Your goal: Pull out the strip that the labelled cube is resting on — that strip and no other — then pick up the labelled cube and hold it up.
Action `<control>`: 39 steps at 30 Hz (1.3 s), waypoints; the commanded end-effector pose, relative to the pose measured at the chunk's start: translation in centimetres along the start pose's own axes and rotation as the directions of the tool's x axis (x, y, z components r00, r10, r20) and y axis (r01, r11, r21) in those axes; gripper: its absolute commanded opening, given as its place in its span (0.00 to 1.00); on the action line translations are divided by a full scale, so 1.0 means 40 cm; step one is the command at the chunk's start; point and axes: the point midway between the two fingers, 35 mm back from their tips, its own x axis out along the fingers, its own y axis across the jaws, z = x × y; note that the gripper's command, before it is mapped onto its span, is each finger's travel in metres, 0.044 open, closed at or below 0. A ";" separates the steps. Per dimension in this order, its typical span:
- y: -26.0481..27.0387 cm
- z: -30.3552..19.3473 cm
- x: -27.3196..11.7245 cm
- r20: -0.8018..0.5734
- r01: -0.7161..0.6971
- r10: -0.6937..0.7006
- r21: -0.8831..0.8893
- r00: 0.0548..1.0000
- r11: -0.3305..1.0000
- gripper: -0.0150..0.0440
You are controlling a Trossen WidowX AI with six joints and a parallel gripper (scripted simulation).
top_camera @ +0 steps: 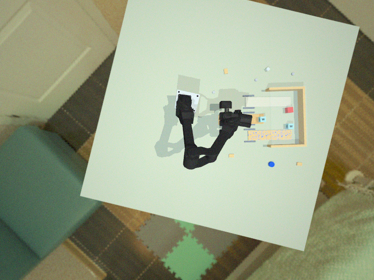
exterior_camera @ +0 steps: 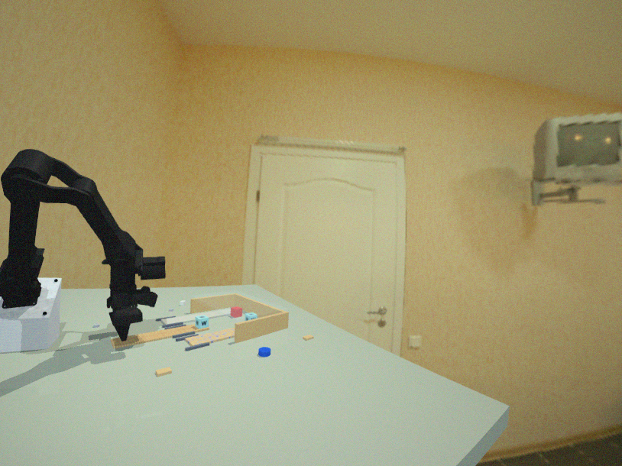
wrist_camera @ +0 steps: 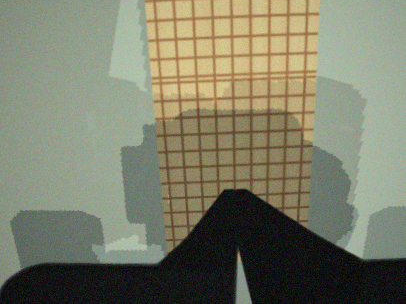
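Observation:
A tan strip with a brown grid reaches out between the dark rails toward the arm's base. A light-blue cube marked W rests on its far end. My gripper is shut and empty, pointing down with its tips at the strip's top near its near end; the top view hides the tips. A second light-blue cube with a W is further back, near the speckled strip. A white strip lies on the other side.
A tan wall encloses the far end on three sides. A red cube is inside it. Dark rails flank the strips. A blue disc and a small tan block lie outside.

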 end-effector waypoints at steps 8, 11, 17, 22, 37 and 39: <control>0.001 -0.037 0.015 -0.037 0.001 -0.002 -0.011 0.999 1.000 0.25; 0.001 -0.037 0.015 -0.037 0.001 -0.002 -0.011 0.999 1.000 0.25; 0.001 -0.037 0.015 -0.037 0.001 -0.002 -0.011 0.999 1.000 0.25; 0.001 -0.037 0.015 -0.037 0.001 -0.002 -0.011 0.999 1.000 0.25; 0.003 -0.007 -0.036 -0.015 -0.003 0.002 -0.005 1.000 1.000 0.25; 0.002 -0.005 -0.086 -0.030 -0.003 0.002 -0.009 1.000 1.000 0.25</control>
